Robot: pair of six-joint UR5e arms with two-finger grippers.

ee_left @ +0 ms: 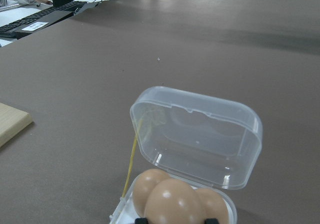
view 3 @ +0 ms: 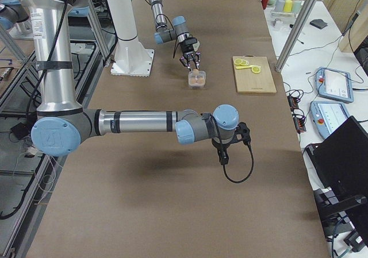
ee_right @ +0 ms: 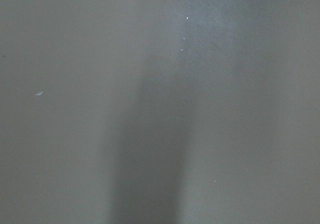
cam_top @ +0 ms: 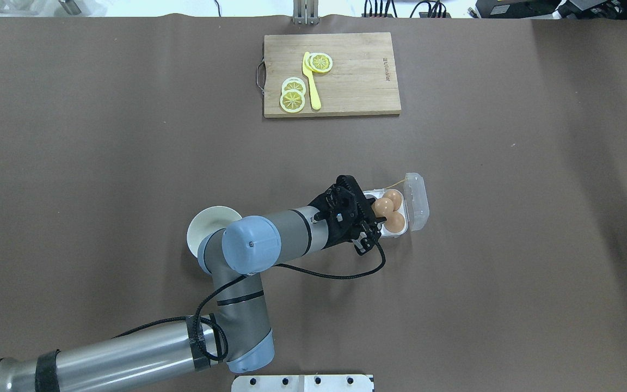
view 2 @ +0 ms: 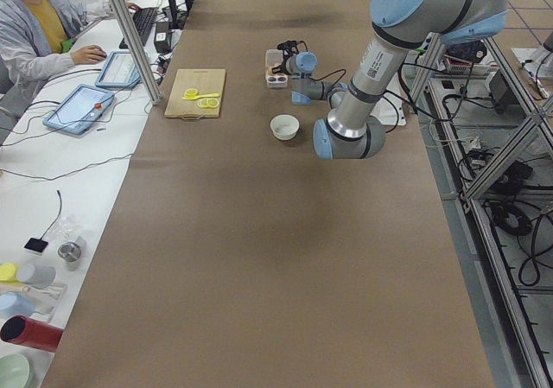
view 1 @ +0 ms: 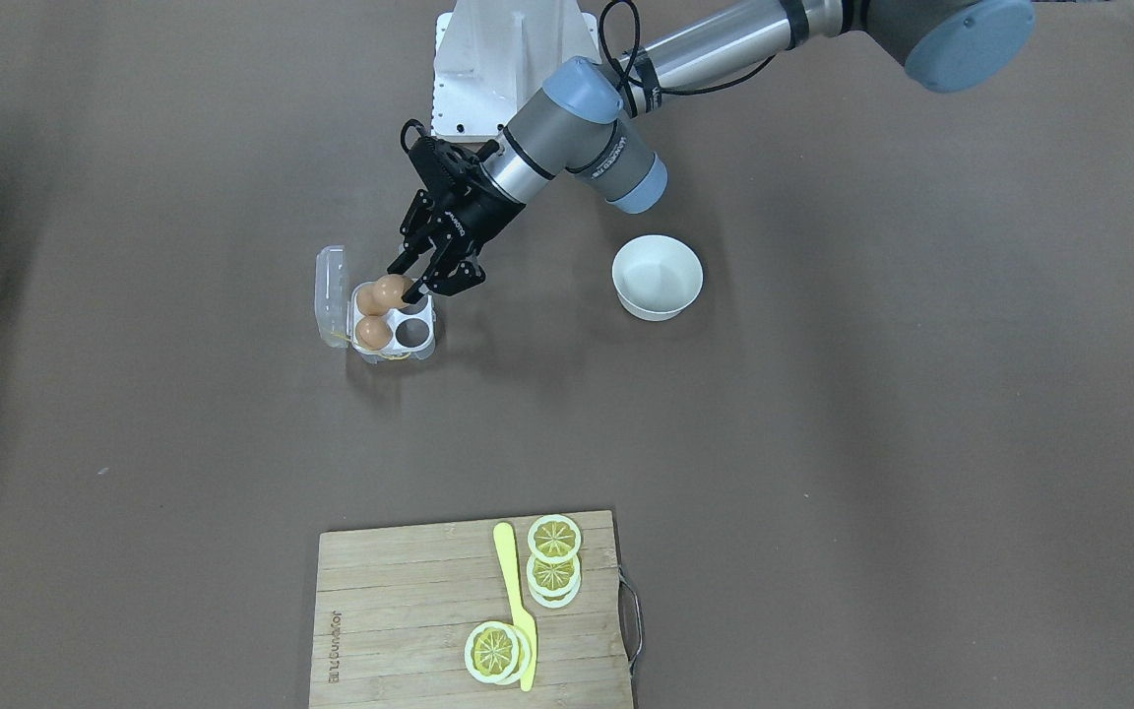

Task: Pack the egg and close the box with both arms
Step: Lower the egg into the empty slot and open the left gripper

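Observation:
The clear box (view 1: 415,335) stands open on the table, its lid (view 1: 332,295) folded back and a yellow bit at its edge. Two brown eggs (view 1: 373,333) sit in its cups on the lid side. My left gripper (view 1: 402,283) is opening around a third egg (view 1: 389,290) and has it just over the box, close to the other two; in the left wrist view this egg (ee_left: 175,204) sits between the fingertips in front of the lid (ee_left: 200,134). My right gripper (view 3: 223,153) hangs over bare table, away from the box, and I cannot tell whether it is open or shut.
A round white bowl (view 1: 657,277) stands on the table beside the left arm's forearm. A wooden cutting board (view 1: 400,611) with lemon slices (view 1: 554,539) and a yellow knife (view 1: 518,601) lies at the far table edge. The robot's white base stand (view 1: 498,59) is behind the box.

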